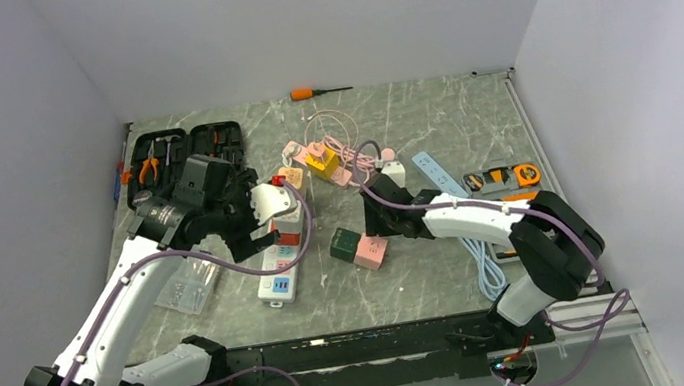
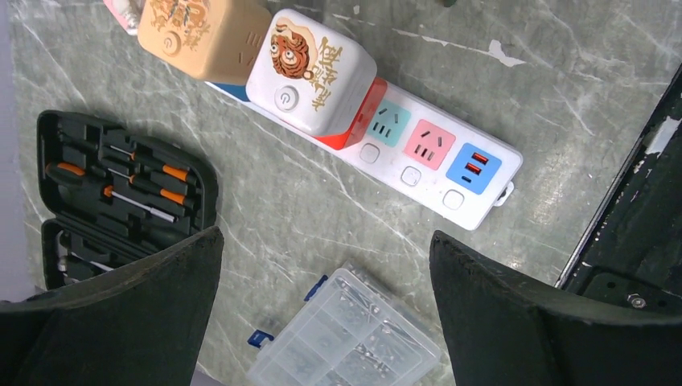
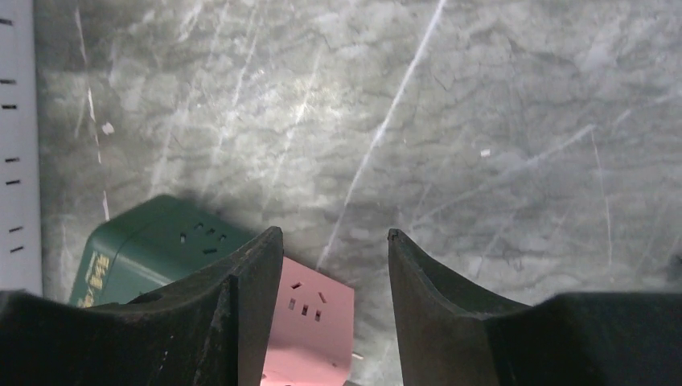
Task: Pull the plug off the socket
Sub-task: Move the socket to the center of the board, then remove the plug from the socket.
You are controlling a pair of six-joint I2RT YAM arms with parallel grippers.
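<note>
A white power strip, the socket [image 2: 434, 161] [image 1: 277, 263], lies on the grey table left of centre. A white cube plug [image 2: 310, 72] [image 1: 274, 203] with a tiger print sits plugged into it, and a tan cube [image 2: 201, 36] stands just beyond. My left gripper [image 1: 254, 228] [image 2: 326, 249] hovers wide open beside the white plug, its fingers short of it and holding nothing. My right gripper [image 1: 373, 211] [image 3: 334, 235] hangs partly open over a pink cube [image 3: 310, 322] [image 1: 370, 251] and a green cube [image 3: 153, 241] [image 1: 344, 244], gripping neither.
An open black tool case [image 1: 176, 156] lies at the back left. A clear plastic parts box [image 2: 346, 338] [image 1: 187, 285] lies beneath my left wrist. Cubes and cables [image 1: 323, 160] pile up mid-back, with an orange screwdriver [image 1: 319, 90] behind. A second strip [image 1: 436, 172] and tape measure [image 1: 502, 177] lie right.
</note>
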